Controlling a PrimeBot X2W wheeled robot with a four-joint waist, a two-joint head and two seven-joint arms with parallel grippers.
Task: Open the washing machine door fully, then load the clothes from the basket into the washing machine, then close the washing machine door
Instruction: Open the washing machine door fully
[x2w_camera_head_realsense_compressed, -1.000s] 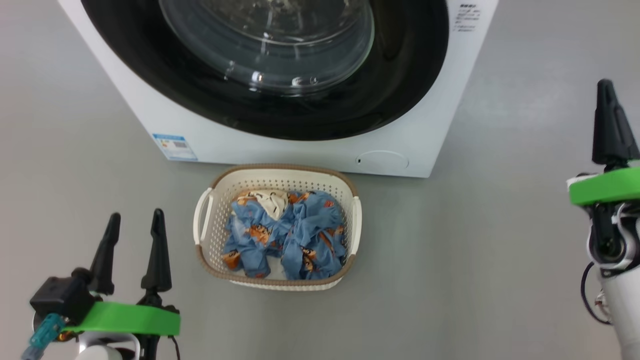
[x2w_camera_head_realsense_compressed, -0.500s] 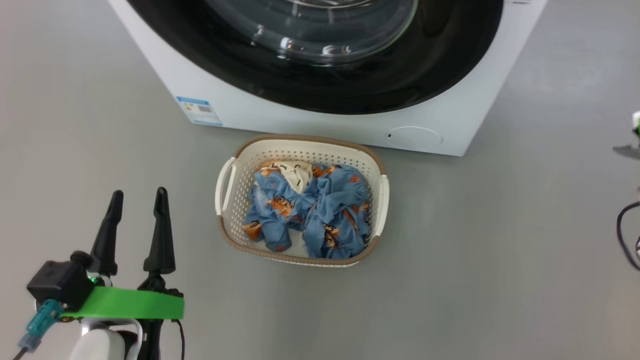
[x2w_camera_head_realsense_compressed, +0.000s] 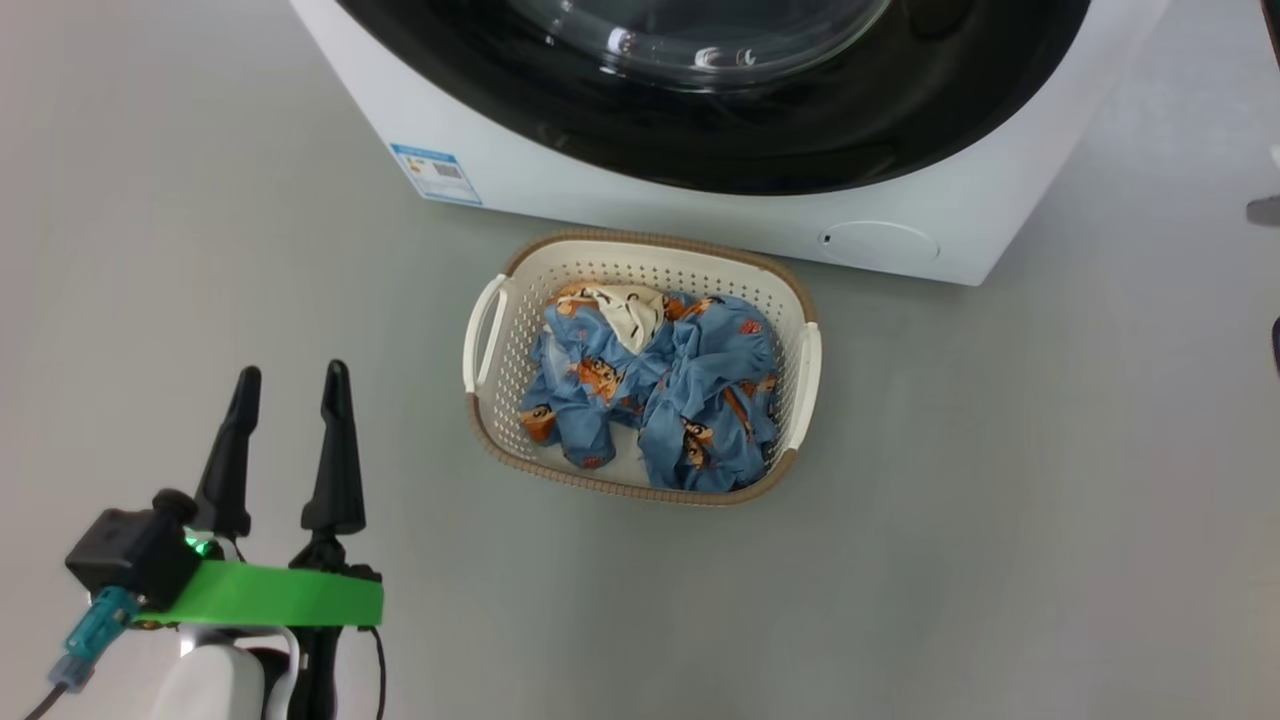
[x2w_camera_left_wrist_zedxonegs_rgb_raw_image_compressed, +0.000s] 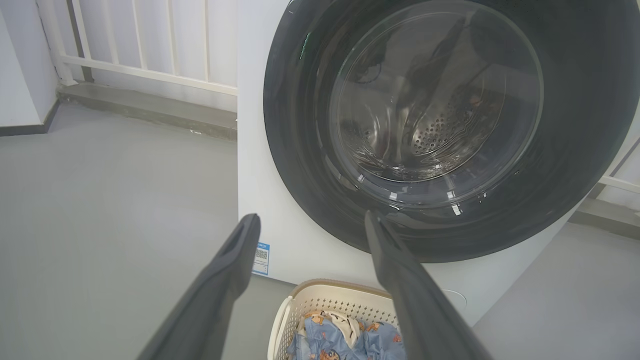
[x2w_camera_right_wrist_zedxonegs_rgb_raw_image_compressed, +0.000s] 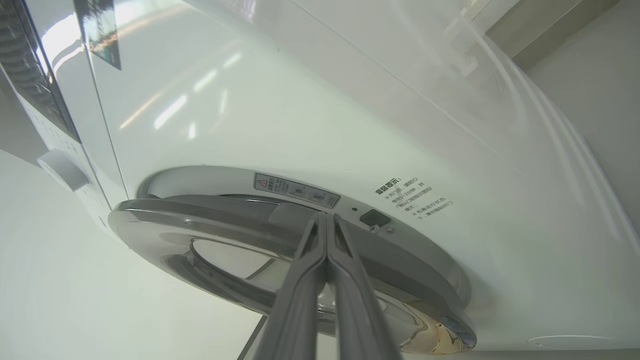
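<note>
One basket (x2w_camera_head_realsense_compressed: 520, 420) sits mid-frame, just below the washing machine (x2w_camera_head_realsense_compressed: 560, 190), holding one heap of clothes (x2w_camera_head_realsense_compressed: 690, 390); bare floor (x2w_camera_head_realsense_compressed: 950, 500) rings its other sides. Left gripper (x2w_camera_head_realsense_compressed: 292, 372), lower left, spread wide, empty. Right gripper (x2w_camera_right_wrist_zedxonegs_rgb_raw_image_compressed: 326, 216), fingers pressed together, tips at the rim of the washing machine door (x2w_camera_right_wrist_zedxonegs_rgb_raw_image_compressed: 200, 220).

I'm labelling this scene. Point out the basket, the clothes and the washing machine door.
basket (x2w_camera_head_realsense_compressed: 660, 268), head view, perforated far wall.
clothes (x2w_camera_head_realsense_compressed: 700, 385), head view, blue fabric, mid-pile.
washing machine door (x2w_camera_head_realsense_compressed: 640, 140), head view, black ring below the glass.
</note>
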